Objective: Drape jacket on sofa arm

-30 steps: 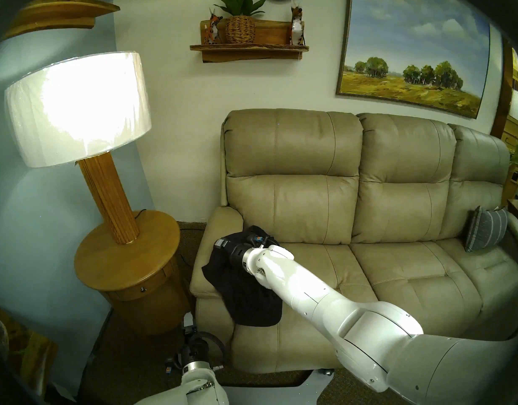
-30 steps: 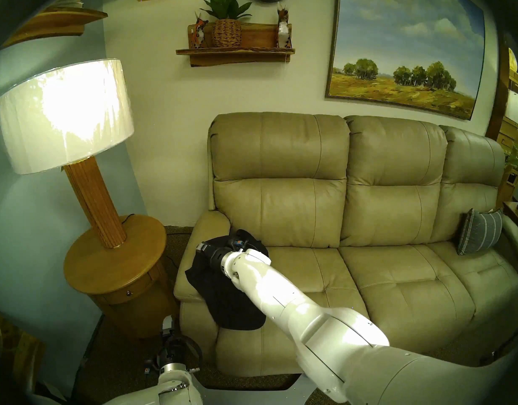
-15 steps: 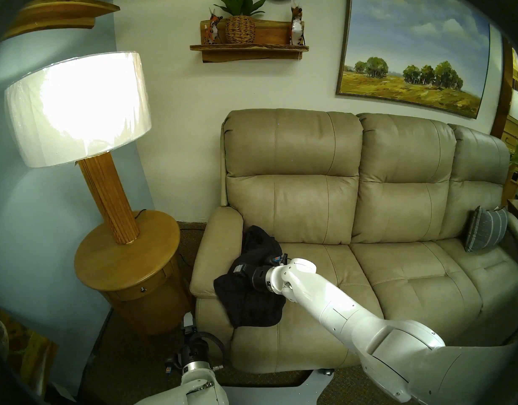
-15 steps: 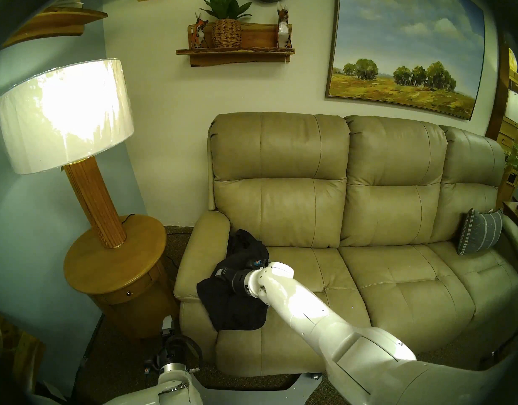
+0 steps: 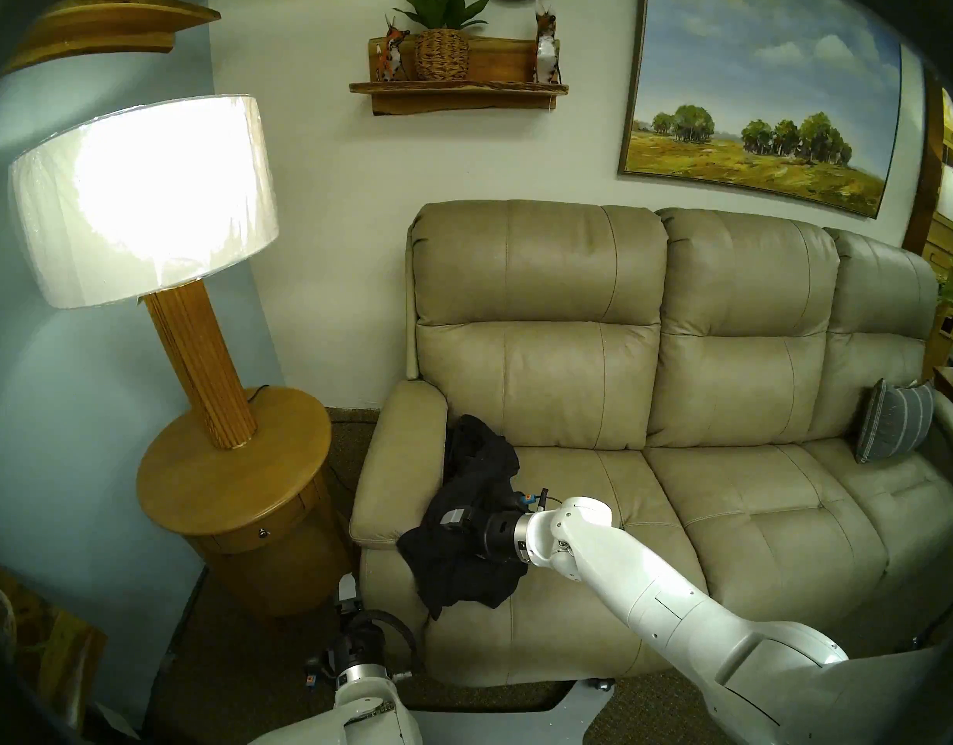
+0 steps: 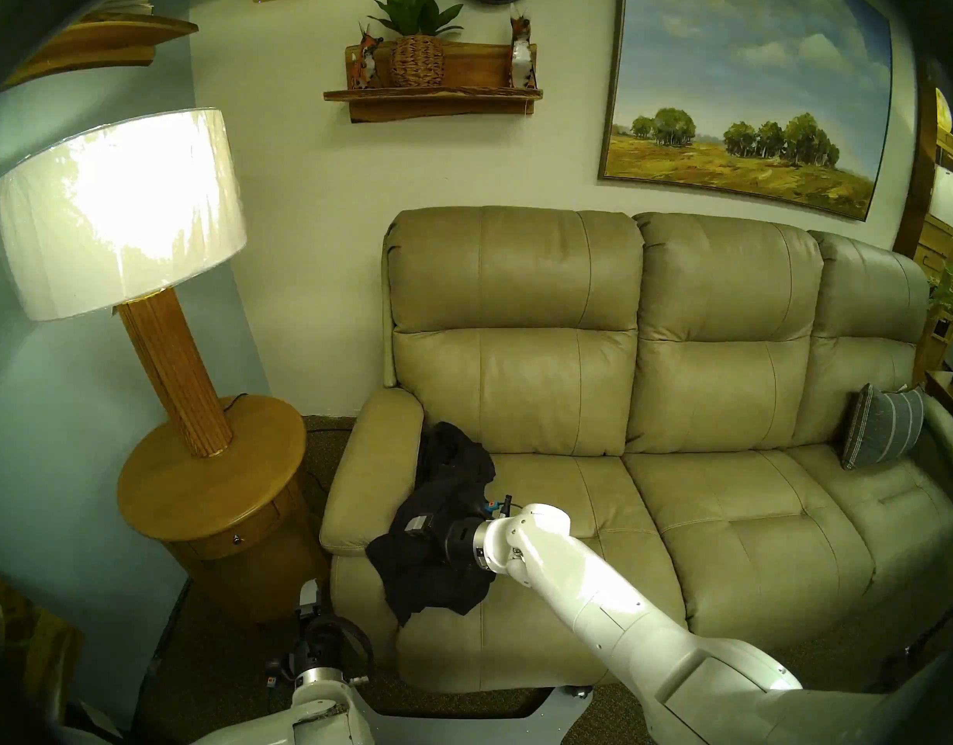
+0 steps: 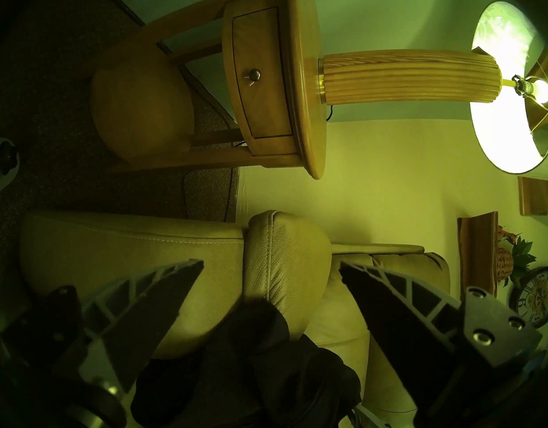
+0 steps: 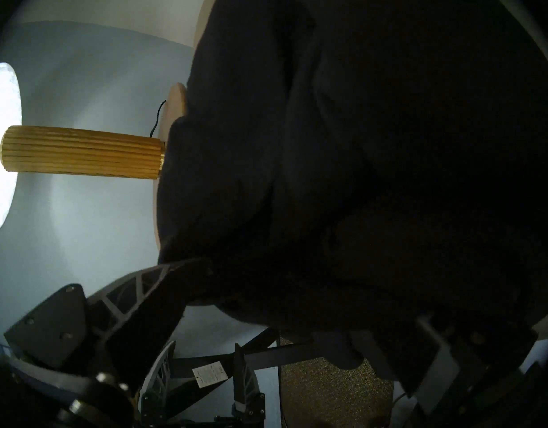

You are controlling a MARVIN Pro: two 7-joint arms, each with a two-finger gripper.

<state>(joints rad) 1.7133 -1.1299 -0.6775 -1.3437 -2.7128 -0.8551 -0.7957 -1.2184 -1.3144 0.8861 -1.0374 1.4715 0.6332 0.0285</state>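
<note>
Between the right gripper's (image 8: 300, 297) open fingers, black jacket (image 5: 466, 539) fabric lay unclamped, bunched on the seat against the tan sofa arm (image 5: 396, 475). Low beside the sofa, the left gripper (image 7: 271, 268) stood wide, holding nothing. No writing was legible.

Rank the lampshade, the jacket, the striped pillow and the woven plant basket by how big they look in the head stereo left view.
1. lampshade, by far the largest, though it sits nearer the camera.
2. jacket, bunched and partly hidden by the right gripper.
3. striped pillow.
4. woven plant basket, smallest, but farthest away.
</note>
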